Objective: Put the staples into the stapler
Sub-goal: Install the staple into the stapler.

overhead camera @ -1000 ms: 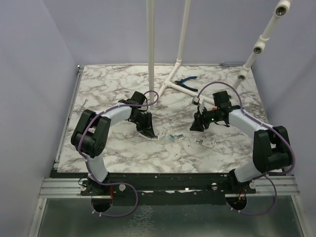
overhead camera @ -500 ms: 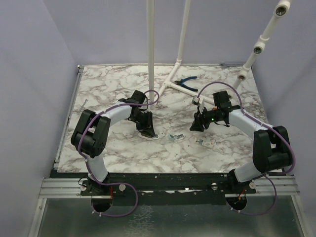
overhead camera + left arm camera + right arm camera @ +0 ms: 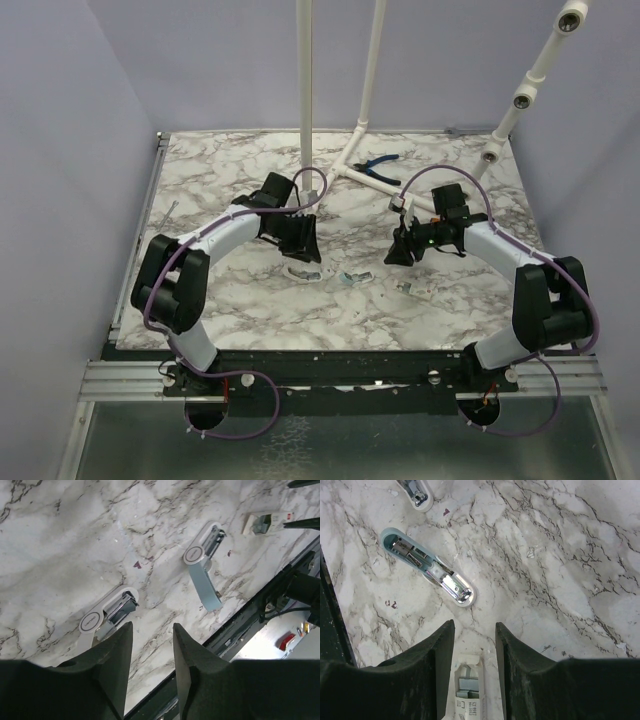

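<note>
One blue-green stapler, one white stapler and one staple box

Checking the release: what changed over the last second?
The left gripper lifted away from the white-rimmed stapler, leaving it on the table; its fingers now stand apart, empty. The right gripper, the open blue-green stapler and the staple box stayed put.

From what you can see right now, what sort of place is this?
Probably a robotics lab test cell: a left arm and right arm bolted at a marble-pattern table, plain walls close around it, and a white pipe frame at the back.
</note>
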Motion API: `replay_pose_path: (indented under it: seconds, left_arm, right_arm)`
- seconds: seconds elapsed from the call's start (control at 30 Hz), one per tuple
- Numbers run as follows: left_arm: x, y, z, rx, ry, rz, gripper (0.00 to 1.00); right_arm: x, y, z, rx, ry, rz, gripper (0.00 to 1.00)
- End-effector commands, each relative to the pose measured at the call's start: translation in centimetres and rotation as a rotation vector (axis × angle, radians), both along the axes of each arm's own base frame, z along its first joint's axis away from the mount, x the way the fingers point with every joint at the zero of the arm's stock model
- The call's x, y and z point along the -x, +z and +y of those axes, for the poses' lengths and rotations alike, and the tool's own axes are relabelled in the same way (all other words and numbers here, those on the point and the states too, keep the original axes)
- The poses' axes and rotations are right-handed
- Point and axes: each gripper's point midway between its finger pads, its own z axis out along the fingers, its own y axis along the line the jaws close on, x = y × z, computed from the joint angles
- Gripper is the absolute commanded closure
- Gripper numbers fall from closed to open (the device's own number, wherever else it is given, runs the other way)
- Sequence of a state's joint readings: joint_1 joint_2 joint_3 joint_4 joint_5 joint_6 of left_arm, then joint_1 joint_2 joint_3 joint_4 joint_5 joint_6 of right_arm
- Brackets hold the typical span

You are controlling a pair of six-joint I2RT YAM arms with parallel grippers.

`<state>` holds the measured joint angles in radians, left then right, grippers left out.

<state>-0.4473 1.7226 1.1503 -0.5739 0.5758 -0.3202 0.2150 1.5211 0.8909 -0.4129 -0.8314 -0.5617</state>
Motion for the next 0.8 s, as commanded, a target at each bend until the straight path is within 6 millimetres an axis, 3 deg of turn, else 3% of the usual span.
replay_pose_path:
  seconds: [0.0, 0.2, 0.37, 0.5, 0.67, 0.77]
  left_arm:
    - [0.0, 3.6, -1.1, 0.103, -0.116, -0.178, 0.6]
    - [2.4, 3.9, 0.0, 0.122, -0.215, -0.31, 0.57]
    - [3.1, 4.7, 0.6, 0.088, -0.383, -0.557, 0.56]
    - [2.0, 5.0, 0.3, 0.054, -0.462, -0.699, 0.6]
    - [-0.2, 4.2, 0.2, -0.036, -0.544, -0.788, 0.72]
    - [-0.8, 3.4, 0.1, -0.06, -0.614, -0.819, 0.74]
  right_arm:
    - [-0.2, 1.9, 0.3, -0.02, 0.033, -0.066, 0.57]
    - [0.5, 2.7, 0.4, -0.021, 0.049, -0.083, 0.58]
    - [0.4, 3.7, 1.3, -0.024, 0.068, -0.133, 0.58]
    - [0.2, 4.4, 1.6, -0.041, 0.061, -0.156, 0.58]
    - [0.6, 4.0, 1.2, -0.024, 0.047, -0.174, 0.58]
    - [0.5, 4.0, 0.9, -0.012, 0.04, -0.186, 0.58]
